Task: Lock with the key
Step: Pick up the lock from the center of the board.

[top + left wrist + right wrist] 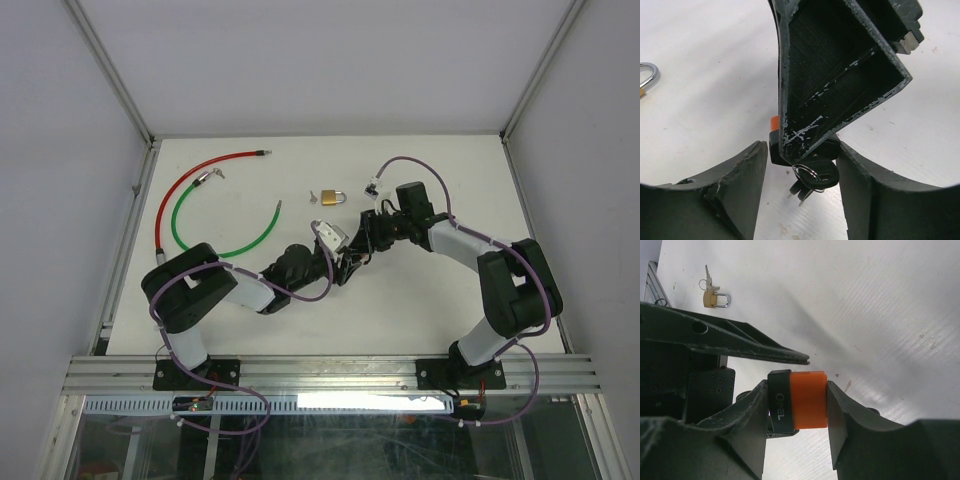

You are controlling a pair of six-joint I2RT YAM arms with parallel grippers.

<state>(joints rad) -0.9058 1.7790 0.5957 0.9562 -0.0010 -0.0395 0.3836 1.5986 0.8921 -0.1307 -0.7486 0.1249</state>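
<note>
White letters that seem to read "OPEL" run down the black band [781,402] of the orange block [809,399].

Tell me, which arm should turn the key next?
Left. The right end effector is clamped on the orange-and-black lock, so it is busy steadying it. The left end effector has its fingers either side of the key at the lock, though whether it grips yet is unclear.

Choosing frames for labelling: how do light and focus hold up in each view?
Top external: evenly lit and sharp. Left wrist: the keys sit in shadow. Right wrist: the orange lock is crisp, its lettering readable; the brass padlock is small but clear.
</note>
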